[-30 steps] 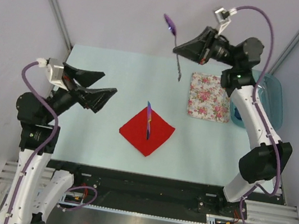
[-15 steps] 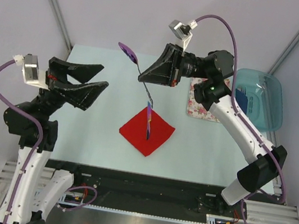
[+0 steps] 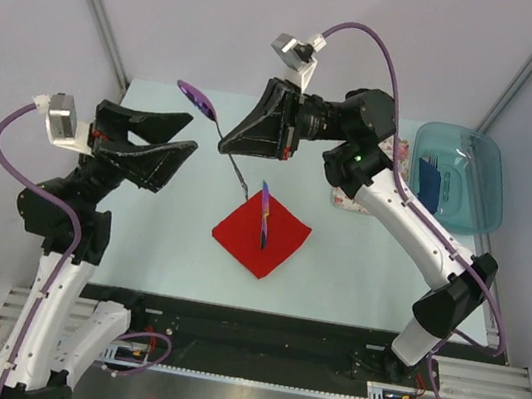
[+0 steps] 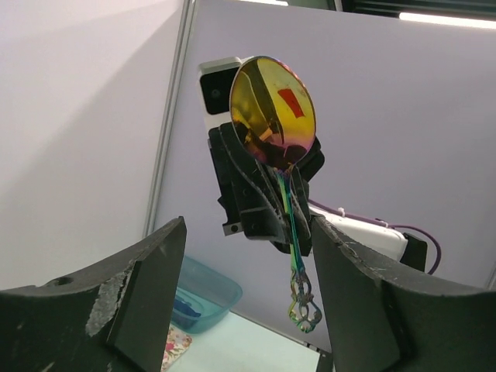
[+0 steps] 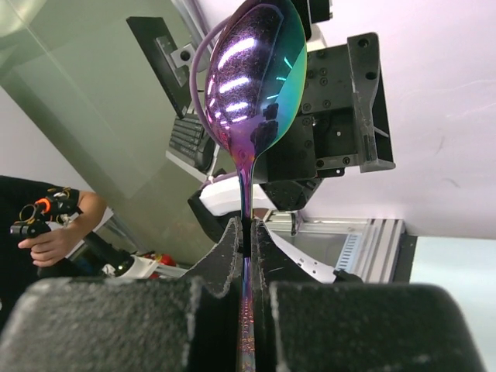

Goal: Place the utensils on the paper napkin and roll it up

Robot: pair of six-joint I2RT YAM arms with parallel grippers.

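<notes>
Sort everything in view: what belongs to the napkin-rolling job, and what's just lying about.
Job:
spoon, held in the right gripper
red napkin
utensil lying on it

Lying about:
floral cloth, mostly hidden
teal tub

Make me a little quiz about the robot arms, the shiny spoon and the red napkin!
1. True or false: the right gripper is clamped on the shiny rainbow-tinted metal spoon.
2. What lies on the bright red square paper napkin? A) one slim utensil B) a cup C) nothing
3. Fill the gap: the left gripper is ____, holding nothing.

Key: 1 true; 2 A; 3 open.
</notes>
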